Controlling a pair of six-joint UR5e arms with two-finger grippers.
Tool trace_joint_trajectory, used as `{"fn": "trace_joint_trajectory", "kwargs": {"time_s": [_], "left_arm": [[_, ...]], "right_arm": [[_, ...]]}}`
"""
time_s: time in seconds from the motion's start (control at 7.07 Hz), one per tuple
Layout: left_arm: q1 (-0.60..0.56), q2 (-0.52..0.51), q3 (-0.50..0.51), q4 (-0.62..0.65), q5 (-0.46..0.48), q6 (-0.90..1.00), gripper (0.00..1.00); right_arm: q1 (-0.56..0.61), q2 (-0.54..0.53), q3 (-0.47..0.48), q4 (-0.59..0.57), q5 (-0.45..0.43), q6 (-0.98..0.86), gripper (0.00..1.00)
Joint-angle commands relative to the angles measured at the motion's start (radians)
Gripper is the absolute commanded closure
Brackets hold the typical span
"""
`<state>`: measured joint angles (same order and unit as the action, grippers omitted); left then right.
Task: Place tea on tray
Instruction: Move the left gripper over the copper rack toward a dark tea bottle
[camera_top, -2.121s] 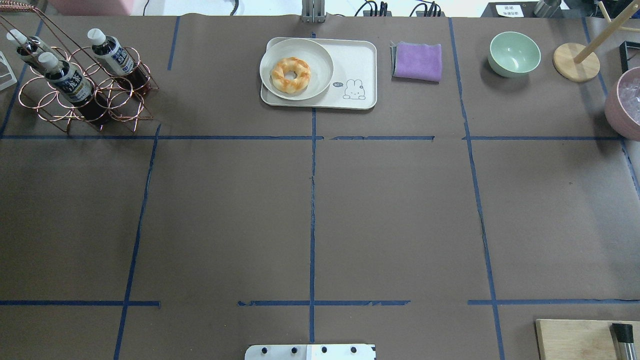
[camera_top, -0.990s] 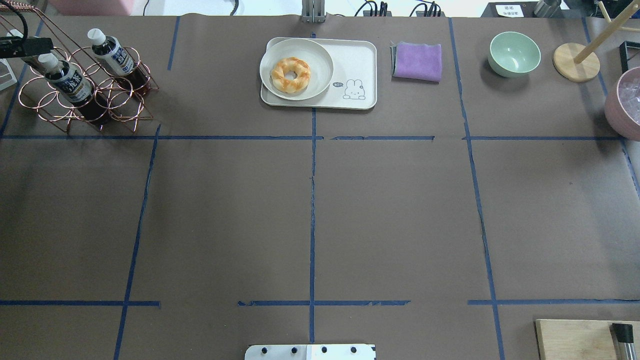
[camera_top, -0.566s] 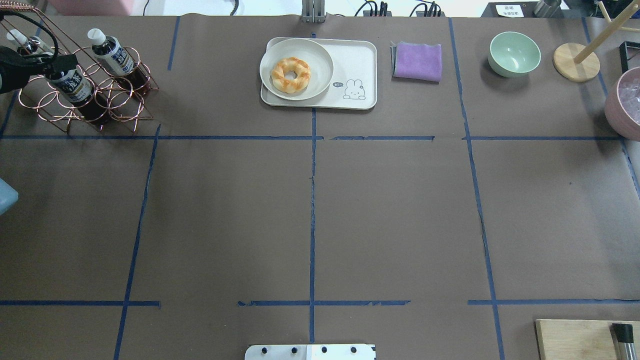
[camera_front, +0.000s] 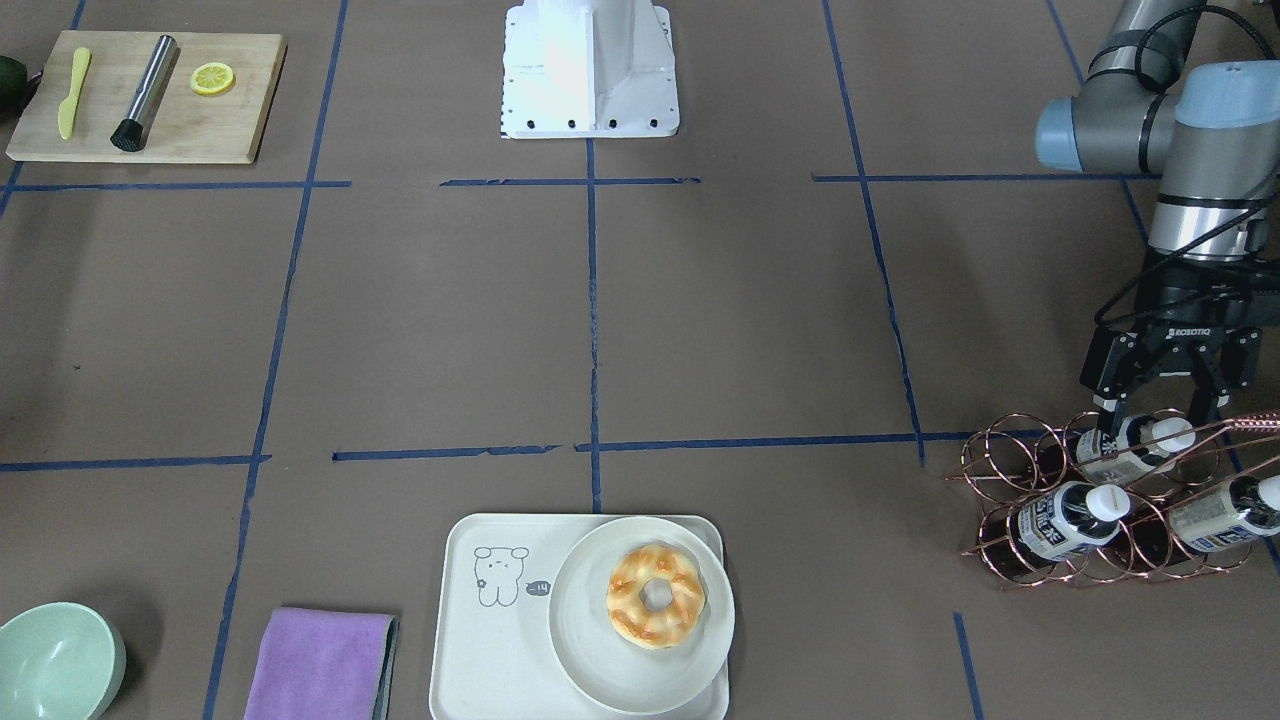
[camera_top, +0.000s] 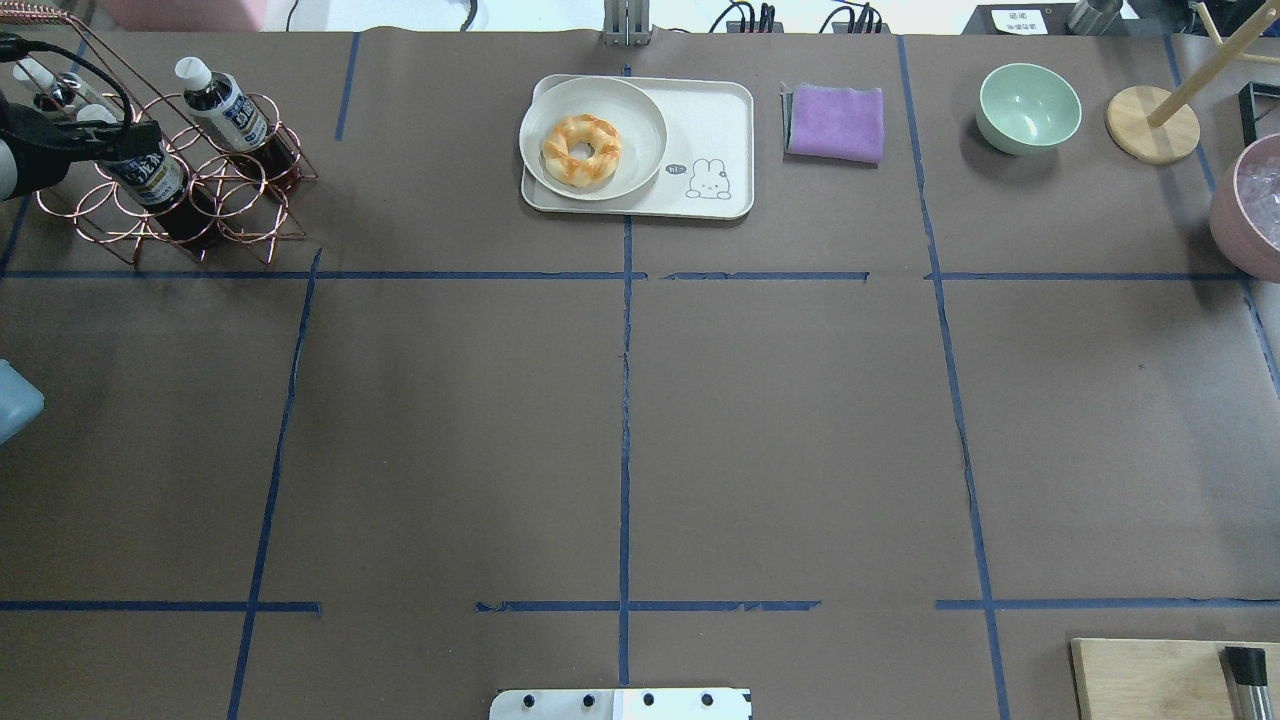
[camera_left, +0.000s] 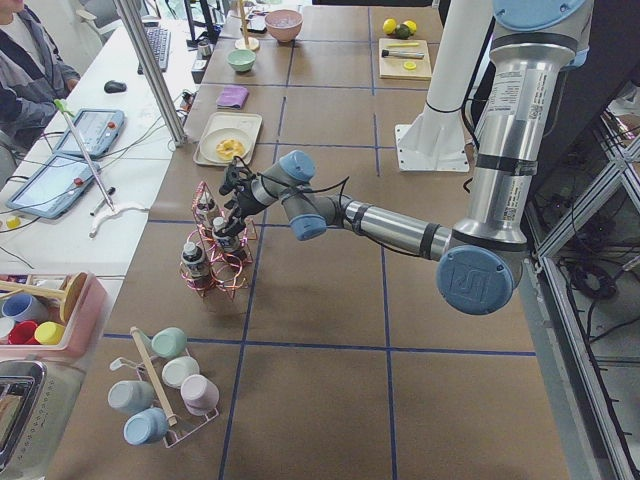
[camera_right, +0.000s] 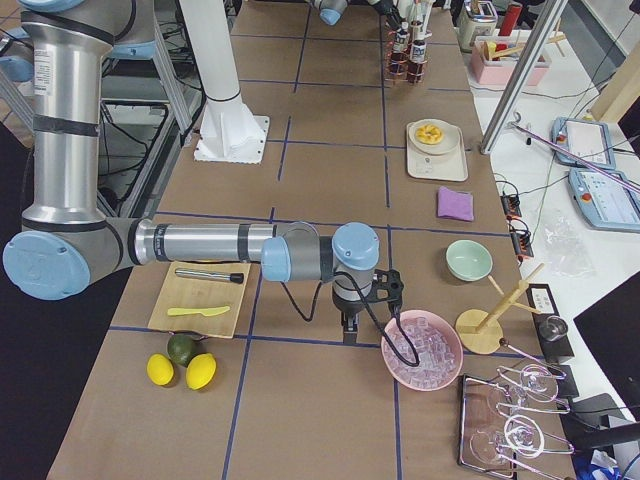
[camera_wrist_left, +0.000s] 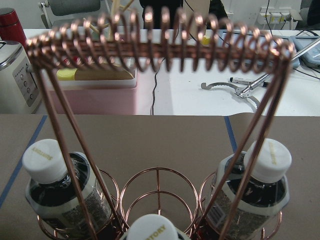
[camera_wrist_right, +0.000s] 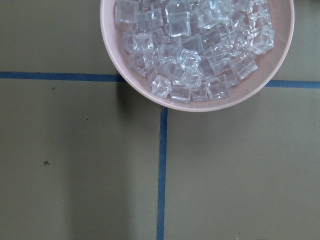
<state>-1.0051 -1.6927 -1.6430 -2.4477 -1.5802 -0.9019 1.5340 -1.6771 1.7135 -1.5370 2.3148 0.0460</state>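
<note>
Three small plastic bottles of dark brown tea, each with a white screw cap and a pale label, are leaning in one copper wire rack (camera_front: 1000, 455) at the table end on the robot's left side. The first tea bottle (camera_front: 1130, 450) is sitting in the ring nearest to the robot. The second tea bottle (camera_front: 1060, 520) and the third tea bottle (camera_front: 1215, 512) are sitting in the row behind it.

The left gripper (camera_front: 1152, 415) is hanging over the first tea bottle. Its two fingers are standing apart, one on each side of the white cap (camera_wrist_left: 152, 227). I cannot tell if they are touching the bottle.

One cream-white rectangular tray (camera_front: 490, 660) with rounded corners, a raised rim and a small line-drawn animal is lying at the middle of the table edge far from the robot, well apart from the rack. It is carrying one round cream plate (camera_front: 600, 670), and one glazed ring doughnut (camera_front: 625, 600) is lying on this plate. No bottle is standing on the tray.

One folded purple cloth (camera_front: 320, 665) and one pale green bowl (camera_front: 55, 665) are lying beside the tray.

The right gripper (camera_right: 347, 322) is pointing down just beside one pink bowl (camera_wrist_right: 200, 106) full of ice cubes. Its fingers are apart.
</note>
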Motion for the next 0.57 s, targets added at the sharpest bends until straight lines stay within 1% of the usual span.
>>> {"fn": "trace_joint_trajectory", "kwargs": {"time_s": [0.0, 0.14, 0.42], "left_arm": [[-0.001, 0.011, 0.000, -0.014, 0.000, 0.015, 0.05], [-0.001, 0.013, 0.002, -0.034, 0.000, 0.015, 0.05], [-0.003, 0.013, 0.000, -0.034, 0.000, 0.014, 0.06]], "right_arm": [[0.000, -0.001, 0.000, 0.000, 0.000, 0.000, 0.00], [0.000, 0.000, 0.000, 0.000, 0.000, 0.000, 0.00], [0.000, 0.000, 0.000, 0.000, 0.000, 0.000, 0.00]]}}
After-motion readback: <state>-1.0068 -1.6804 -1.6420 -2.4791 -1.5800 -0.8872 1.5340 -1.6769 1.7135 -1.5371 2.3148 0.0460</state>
